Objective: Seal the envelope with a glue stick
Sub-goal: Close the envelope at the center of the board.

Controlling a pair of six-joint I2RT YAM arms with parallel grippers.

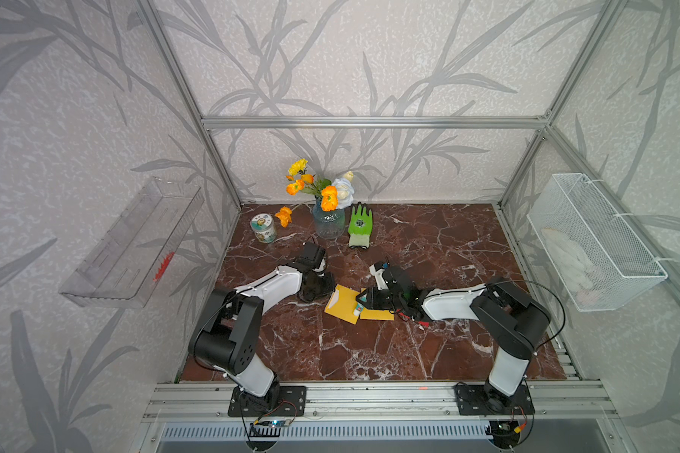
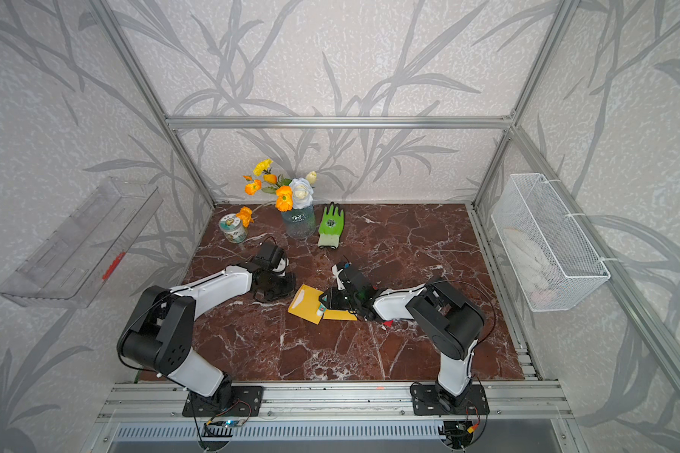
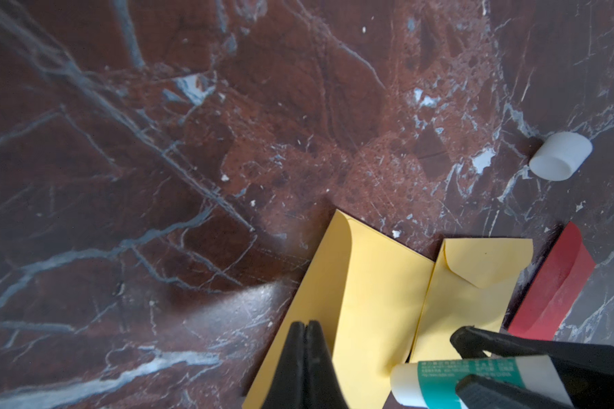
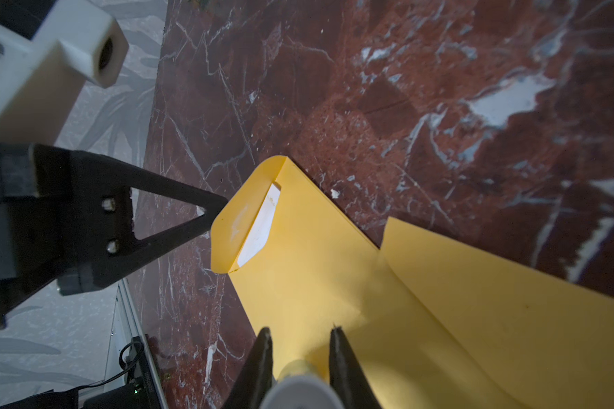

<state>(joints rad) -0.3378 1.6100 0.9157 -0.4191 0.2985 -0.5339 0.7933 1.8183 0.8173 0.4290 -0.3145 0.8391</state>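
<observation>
cap (image 3: 560,157) off, right claw (image 4: 300,331) clamped on glue stick (image 3: 468,380) over envelope (image 4: 316,276), left claw (image 3: 307,327) together, empty; flap (image 4: 233,219) open, pressing shut apparently remains.

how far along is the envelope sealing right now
Done: the small white cap is off, lying on the red marble table. In hand: the right pincer grips the white, teal-labelled glue stick over the yellow paper envelope, whose rounded flap is open with white paper showing; the left pincer is shut by that flap. Left: finish gluing, fold the flap down, press.
</observation>
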